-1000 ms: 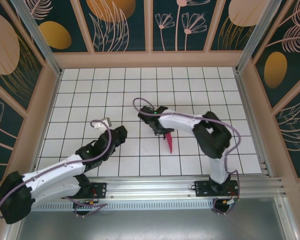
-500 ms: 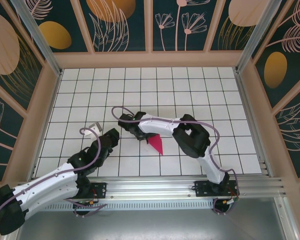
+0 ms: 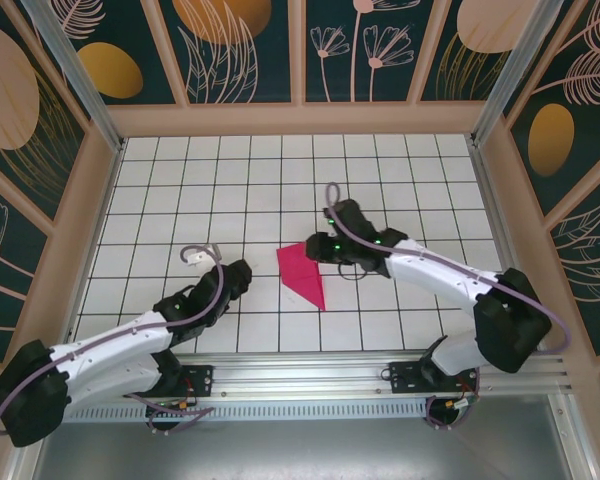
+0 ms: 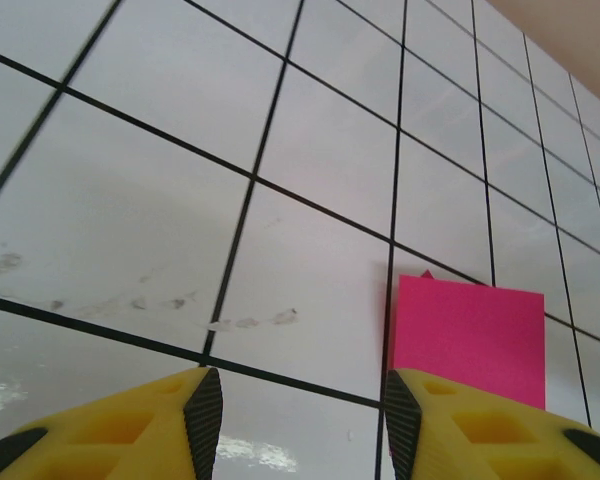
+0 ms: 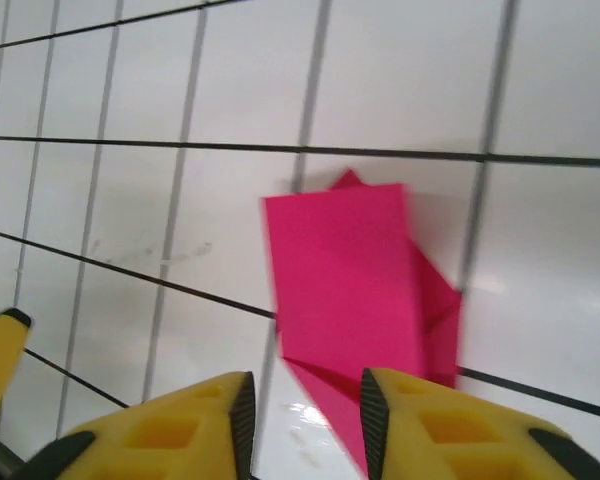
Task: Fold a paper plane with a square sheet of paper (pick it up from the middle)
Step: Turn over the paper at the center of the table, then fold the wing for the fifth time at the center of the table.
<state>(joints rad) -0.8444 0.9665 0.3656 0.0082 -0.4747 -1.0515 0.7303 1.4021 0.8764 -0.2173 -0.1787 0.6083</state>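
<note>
Overhead, the pink paper [image 3: 302,276] lies flat on the tiled table [image 3: 180,180] as a folded wedge, its point toward the arm bases, between the 2 grippers. The right gripper [image 3: 316,248] hangs at its far right edge, and the left gripper [image 3: 240,273] sits near its left side, apart from it. From the left wrist, the yellow fingers [image 4: 202,408] stand spread with bare tile between them, the paper ahead and to the right. From the right wrist, the jaws stand narrowly apart over the wedge's point, pinching nothing. Folding looks about midway; the next move probably calls for 1 gripper pinning the paper while the other lifts a flap.
</note>
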